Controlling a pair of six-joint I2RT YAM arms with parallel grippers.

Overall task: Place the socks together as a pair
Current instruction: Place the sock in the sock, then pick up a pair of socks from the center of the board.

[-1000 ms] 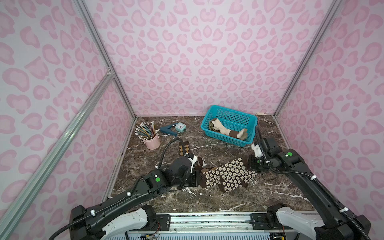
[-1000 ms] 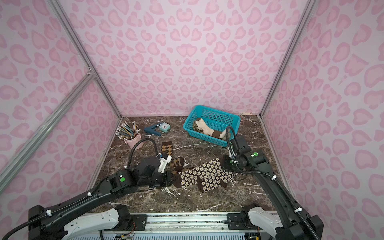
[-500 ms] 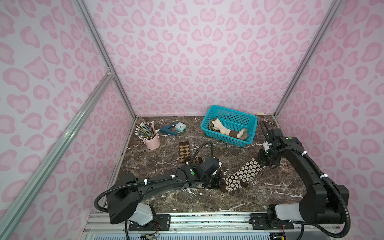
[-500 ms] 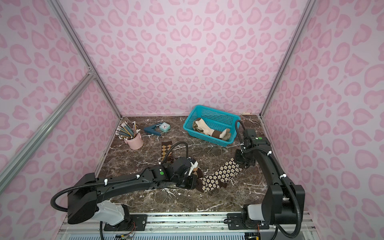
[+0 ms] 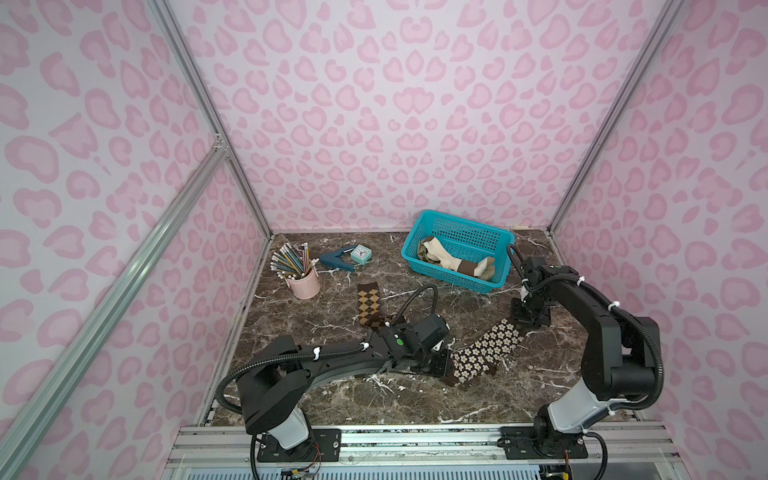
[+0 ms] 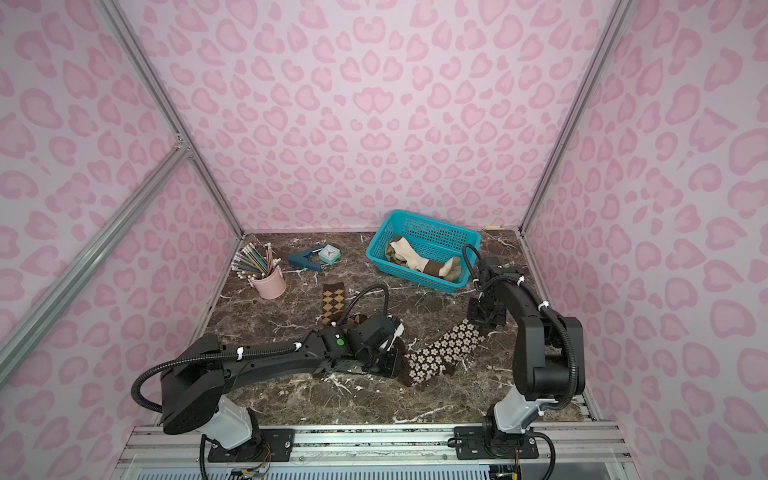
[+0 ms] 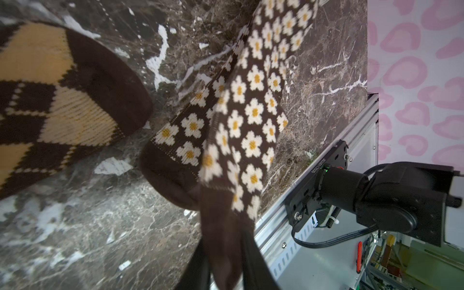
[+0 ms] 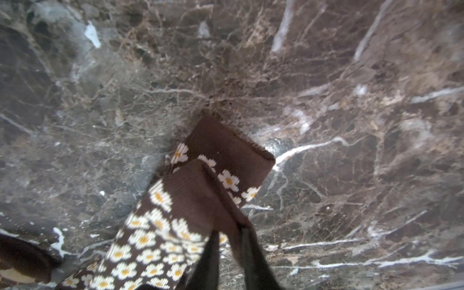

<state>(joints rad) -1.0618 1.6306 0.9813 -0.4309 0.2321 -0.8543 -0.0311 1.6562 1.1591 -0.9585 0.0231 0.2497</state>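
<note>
In a top view one flowered sock is lying slantwise on the counter (image 5: pixel 540 374), the other held up over it, with the left jaws at the toe end and the right jaws at the cuff end. In the left wrist view toe fabric is sitting between the jaws. In the right wrist view cuff fabric is doing likewise. Whether either is pinching or loosening, I cannot tell. Both should probably be releasing together and lifting straight up, dragging neither layer askew.
</note>
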